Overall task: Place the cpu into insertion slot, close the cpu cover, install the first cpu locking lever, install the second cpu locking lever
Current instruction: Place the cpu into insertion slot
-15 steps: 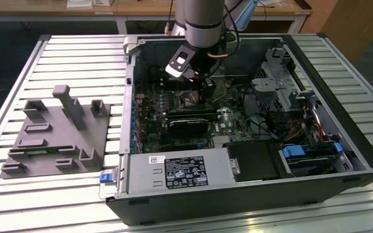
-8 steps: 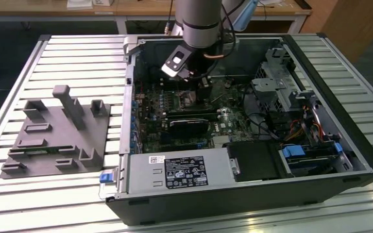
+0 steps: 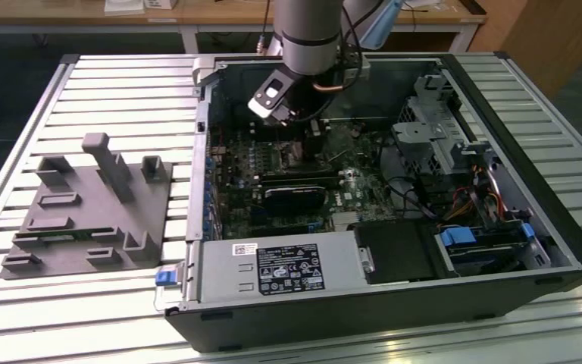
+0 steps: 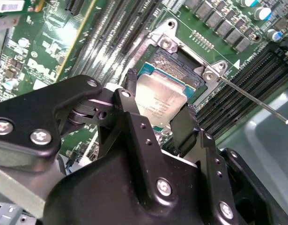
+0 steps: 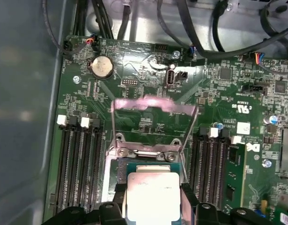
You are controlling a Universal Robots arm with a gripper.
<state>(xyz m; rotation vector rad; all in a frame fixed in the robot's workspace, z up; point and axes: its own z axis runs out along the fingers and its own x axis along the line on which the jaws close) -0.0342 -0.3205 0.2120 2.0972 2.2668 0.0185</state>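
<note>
Open computer case lying on the slatted desk, with the arm reaching down into it. The pincer is pinching the cpu by two opposite edges, its fingers pressing against the chip's sides. It is holding the chip slightly tilted just over the insertion slot on the green motherboard; whether chip and socket are touching cannot be told. The cpu cover is standing raised at the socket's hinge edge, and a thin locking lever is jutting free, away from the socket. Judged step: the first, placing the cpu, is under way; cover and levers are not yet closed. The placement is calling for the chip being levelled and squared to the socket's rim, then lowered gently, without sideways sliding, before the grip is loosened.
</note>
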